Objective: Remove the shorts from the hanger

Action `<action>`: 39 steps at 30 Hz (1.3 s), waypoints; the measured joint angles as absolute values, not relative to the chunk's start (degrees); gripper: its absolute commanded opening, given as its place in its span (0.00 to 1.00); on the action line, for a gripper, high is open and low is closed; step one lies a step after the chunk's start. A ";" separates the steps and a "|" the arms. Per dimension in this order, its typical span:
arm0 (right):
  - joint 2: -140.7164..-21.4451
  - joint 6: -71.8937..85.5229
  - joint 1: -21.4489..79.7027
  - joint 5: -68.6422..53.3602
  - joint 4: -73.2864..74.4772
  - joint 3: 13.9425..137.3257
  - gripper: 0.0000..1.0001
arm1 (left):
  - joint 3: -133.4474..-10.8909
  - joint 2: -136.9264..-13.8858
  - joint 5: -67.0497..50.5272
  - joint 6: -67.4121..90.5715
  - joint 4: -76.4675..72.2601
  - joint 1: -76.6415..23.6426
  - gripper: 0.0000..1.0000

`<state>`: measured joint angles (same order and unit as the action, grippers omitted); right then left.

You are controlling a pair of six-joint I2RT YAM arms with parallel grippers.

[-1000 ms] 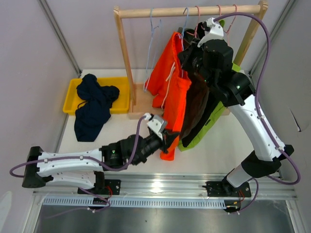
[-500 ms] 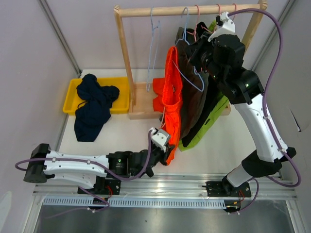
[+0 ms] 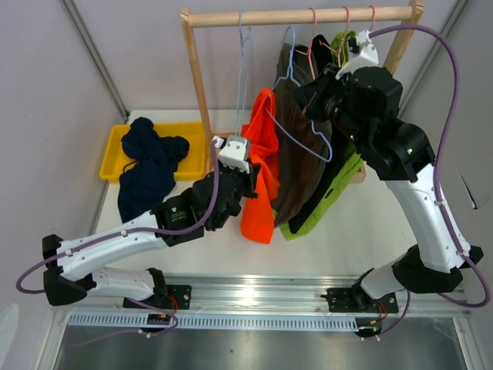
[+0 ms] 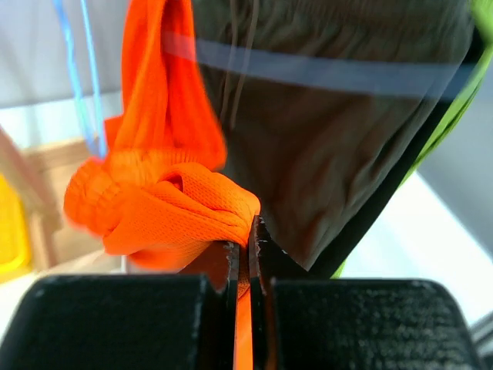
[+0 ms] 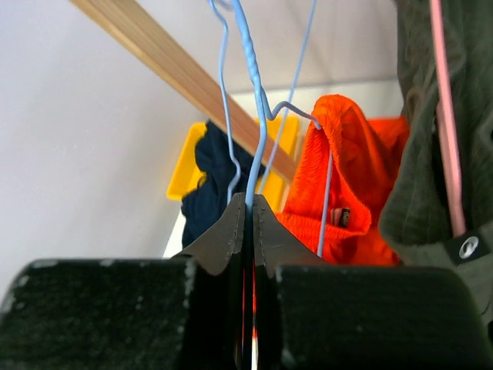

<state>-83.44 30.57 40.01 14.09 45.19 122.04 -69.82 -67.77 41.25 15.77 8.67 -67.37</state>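
Bright orange shorts [image 3: 259, 193] [image 4: 166, 206] hang bunched in front of the rack, and my left gripper [image 3: 240, 163] [image 4: 248, 231] is shut on a fold of them. My right gripper [image 3: 310, 99] [image 5: 249, 202] is shut on the wire of a light blue hanger [image 3: 296, 137] [image 5: 258, 116]. One end of that hanger still reaches the top of the orange shorts [image 5: 350, 181]. Behind them hang olive-grey shorts [image 3: 302, 166] [image 4: 331, 154], a black pair [image 3: 333, 179] and a lime green pair [image 3: 312, 225]. Navy shorts [image 3: 148, 168] lie over the yellow bin [image 3: 115, 142].
The wooden rack's rail [image 3: 300, 15] carries an empty blue hanger [image 3: 243, 54] and pink hangers [image 3: 314, 35]. The rack's left post [image 3: 199, 92] stands between the bin and the hanging clothes. Grey walls close in on both sides.
My left gripper has risen and moved up-left, carrying the orange shorts. My right gripper has shifted only a little with the blue hanger, and one end of its wire still reaches into the shorts.
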 measured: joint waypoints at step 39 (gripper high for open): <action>-82.59 40.03 42.59 8.78 45.30 119.94 0.00 | -74.96 -70.43 39.18 16.23 25.41 -54.04 0.00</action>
